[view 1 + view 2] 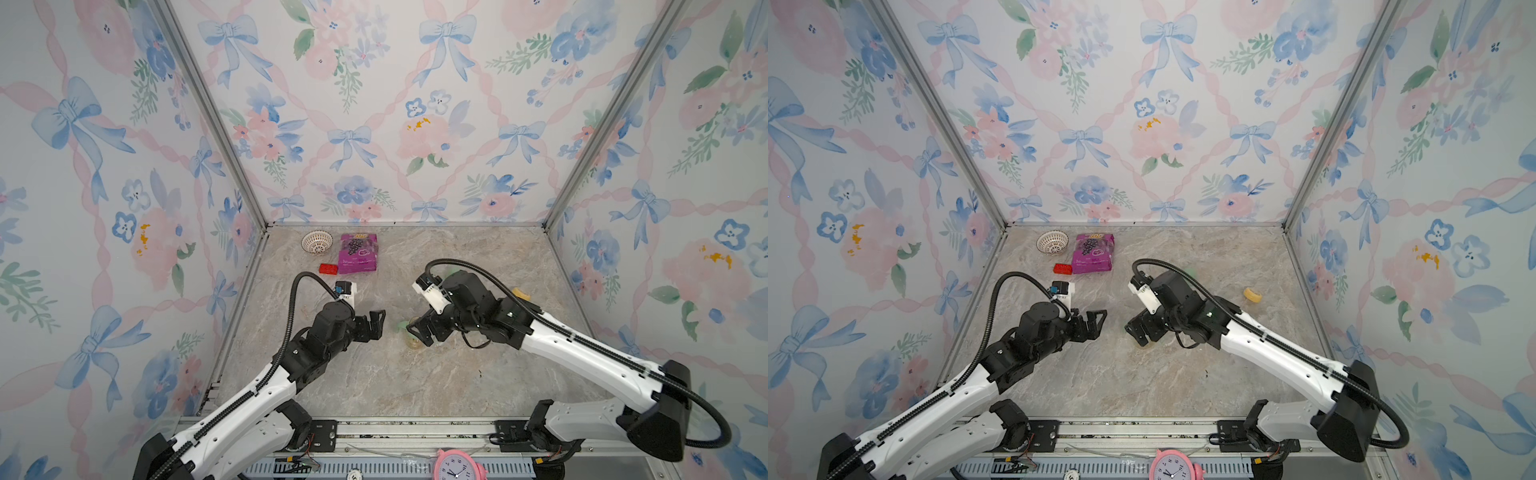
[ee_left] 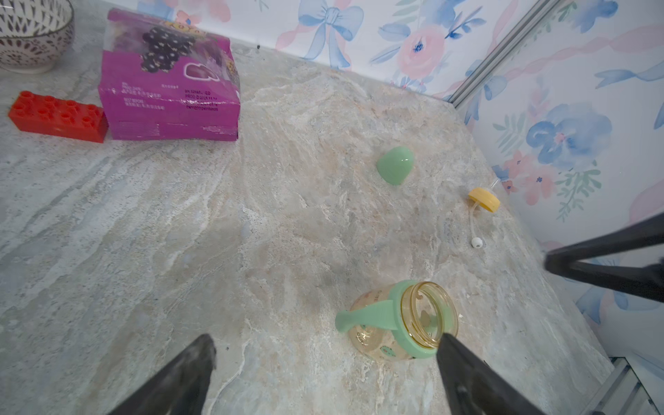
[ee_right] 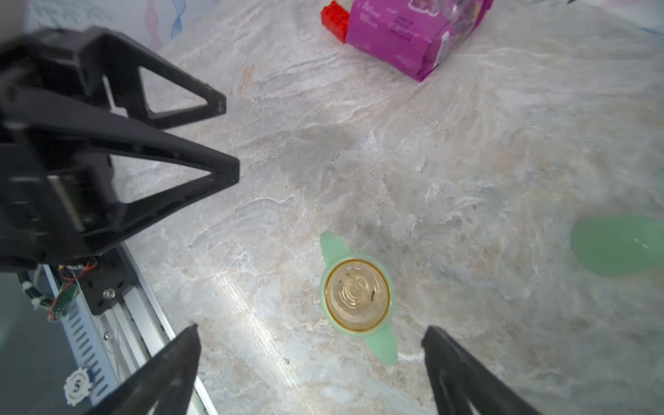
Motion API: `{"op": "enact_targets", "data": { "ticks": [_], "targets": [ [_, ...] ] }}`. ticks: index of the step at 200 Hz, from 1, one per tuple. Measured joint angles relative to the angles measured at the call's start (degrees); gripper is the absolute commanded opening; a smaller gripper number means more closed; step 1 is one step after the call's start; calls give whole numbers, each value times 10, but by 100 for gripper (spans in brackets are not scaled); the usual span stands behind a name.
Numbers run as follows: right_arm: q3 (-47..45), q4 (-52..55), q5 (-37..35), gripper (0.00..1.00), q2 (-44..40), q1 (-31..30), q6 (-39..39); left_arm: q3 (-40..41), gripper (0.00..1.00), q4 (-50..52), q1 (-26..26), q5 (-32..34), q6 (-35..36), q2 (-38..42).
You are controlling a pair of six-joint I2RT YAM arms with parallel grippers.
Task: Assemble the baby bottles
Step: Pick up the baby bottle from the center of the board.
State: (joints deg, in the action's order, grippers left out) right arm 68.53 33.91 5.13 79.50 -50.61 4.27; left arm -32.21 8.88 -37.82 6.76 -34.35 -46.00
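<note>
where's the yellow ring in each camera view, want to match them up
In a top view: yellow ring half hidden behind the right arm.
In a top view: in the open, near the side wall.
Left wrist: by the side wall, past the green cap.
Right wrist: not in it.
Landmark: purple packet, in all four.
</note>
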Motion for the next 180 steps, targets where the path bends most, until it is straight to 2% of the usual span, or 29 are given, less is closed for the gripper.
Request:
{"op": "enact_targets", "data": {
  "ticks": [28,69,134,180],
  "targets": [
    [16,51,4,96,96,0,-65,16,98,7,0,14,0,53],
    [48,90,6,97,149,3,-110,21,98,17,0,21,0,63],
    [68,92,12,96,172,7,-120,21,98,18,0,25,3,45],
    [95,83,31,99,235,7,-120,21,98,20,0,25,3,46]
  ]
}}
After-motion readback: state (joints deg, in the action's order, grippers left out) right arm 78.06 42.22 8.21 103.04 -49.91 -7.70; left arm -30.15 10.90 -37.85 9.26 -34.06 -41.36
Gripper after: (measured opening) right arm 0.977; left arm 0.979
